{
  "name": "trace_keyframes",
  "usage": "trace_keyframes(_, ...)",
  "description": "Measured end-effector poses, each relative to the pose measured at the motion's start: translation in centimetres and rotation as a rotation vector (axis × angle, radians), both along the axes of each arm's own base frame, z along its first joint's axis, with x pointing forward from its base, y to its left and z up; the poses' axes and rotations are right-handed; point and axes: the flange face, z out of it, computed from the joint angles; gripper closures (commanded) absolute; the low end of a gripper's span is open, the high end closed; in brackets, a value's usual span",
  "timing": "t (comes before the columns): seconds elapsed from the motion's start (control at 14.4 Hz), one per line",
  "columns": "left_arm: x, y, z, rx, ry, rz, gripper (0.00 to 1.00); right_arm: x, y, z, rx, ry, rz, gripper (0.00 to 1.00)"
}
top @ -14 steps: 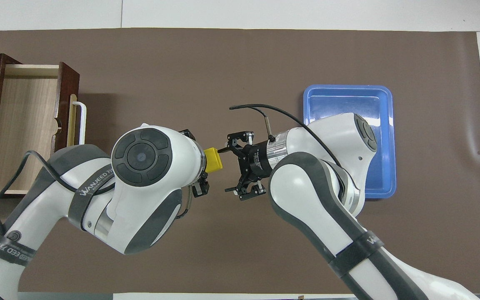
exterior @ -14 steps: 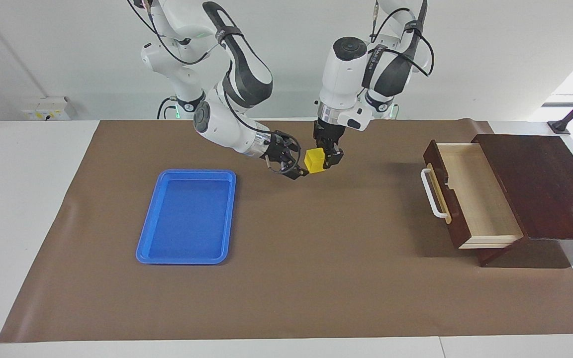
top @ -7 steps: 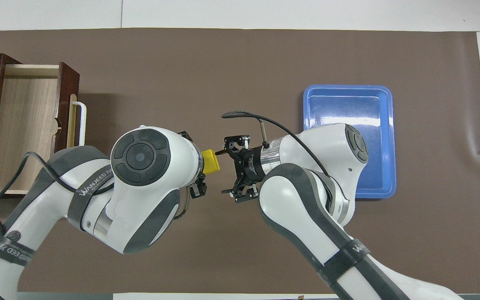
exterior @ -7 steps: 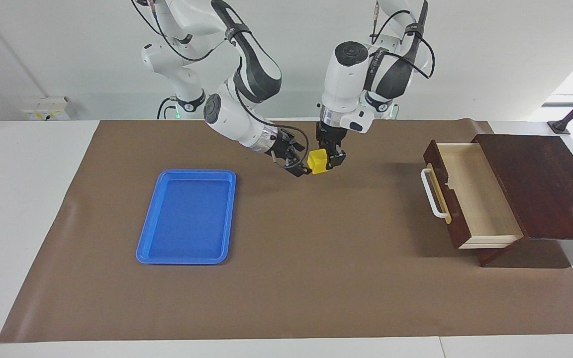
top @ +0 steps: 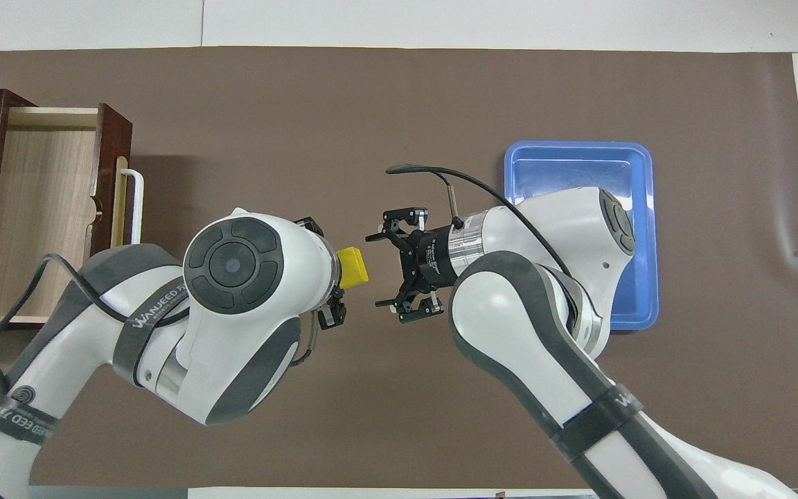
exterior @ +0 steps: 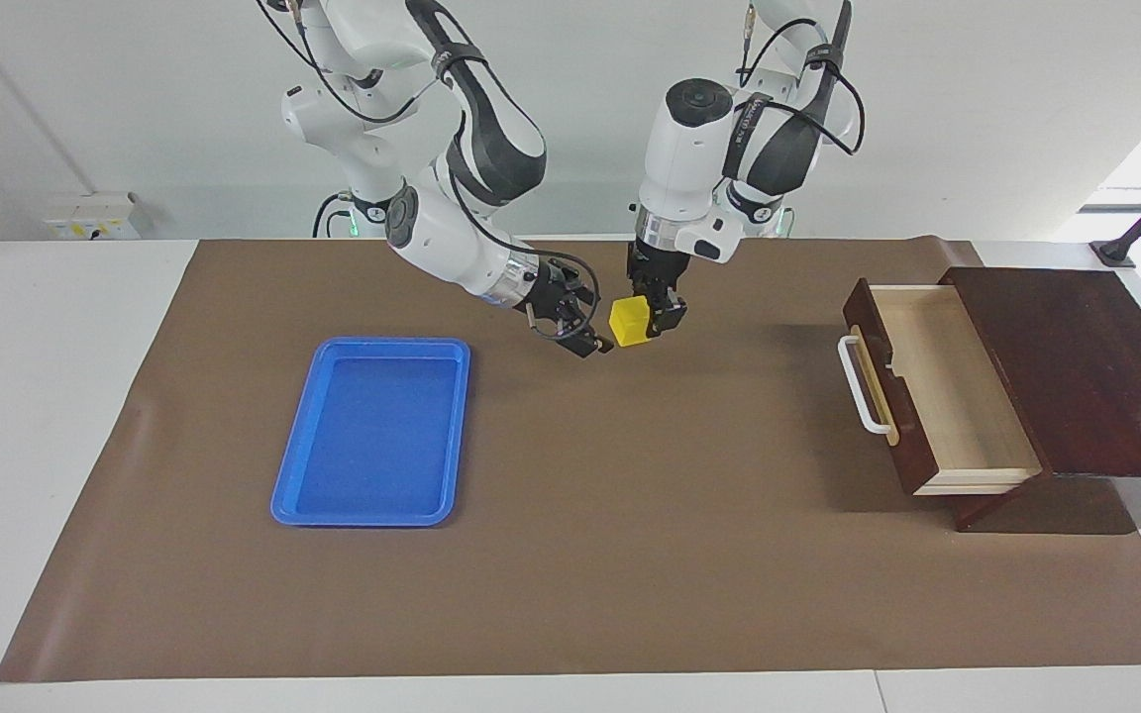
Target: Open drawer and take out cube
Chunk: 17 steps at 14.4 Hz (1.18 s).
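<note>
Cube (exterior: pixel 628 321), smooth yellow block, pinched in left gripper (exterior: pixel 652 319) jaws, right gripper (exterior: pixel 591 340) jaws spread beside it.

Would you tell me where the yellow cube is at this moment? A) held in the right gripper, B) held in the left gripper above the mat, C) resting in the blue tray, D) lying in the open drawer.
B: the left gripper is shut on the cube above the mat.

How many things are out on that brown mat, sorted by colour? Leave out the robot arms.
Yellow: 1, the cube, held by the left gripper
Blue: 1, the tray
Reddish-brown: 1, the drawer, pulled open
Total: 3
</note>
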Motion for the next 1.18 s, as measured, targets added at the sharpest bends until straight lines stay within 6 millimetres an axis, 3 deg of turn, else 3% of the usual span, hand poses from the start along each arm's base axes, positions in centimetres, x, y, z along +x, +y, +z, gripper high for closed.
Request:
trace_keyframes(0.42,-0.2,-0.1,-0.1,0.001,0.005,-0.002,0.87,-1.1,2.2,0.0,-0.005,-0.023,0.022,0.0)
trace_keyframes(0.76,-0.2,-0.2,-0.1,-0.001,0.007,-0.003,0.87,-1.3,2.4,0.0,-0.005,-0.023,0.025,0.02)
trace_keyframes(0.83,-0.3,-0.2,-0.1,-0.001,0.007,-0.003,0.87,-1.2,2.4,0.0,-0.005,-0.023,0.025,0.24)
trace_keyframes(0.9,-0.3,-0.2,-0.1,0.0,0.008,-0.003,0.87,-1.3,2.4,0.0,-0.005,-0.023,0.024,0.71)
trace_keyframes(0.97,-0.3,-0.2,-0.2,0.0,0.01,-0.003,0.87,-1.2,2.4,0.0,-0.006,-0.026,0.022,1.0)
trace_keyframes(1.18,-0.8,-0.4,-0.5,0.008,0.027,-0.01,0.86,-1.0,2.2,0.0,-0.009,-0.038,0.008,1.0)
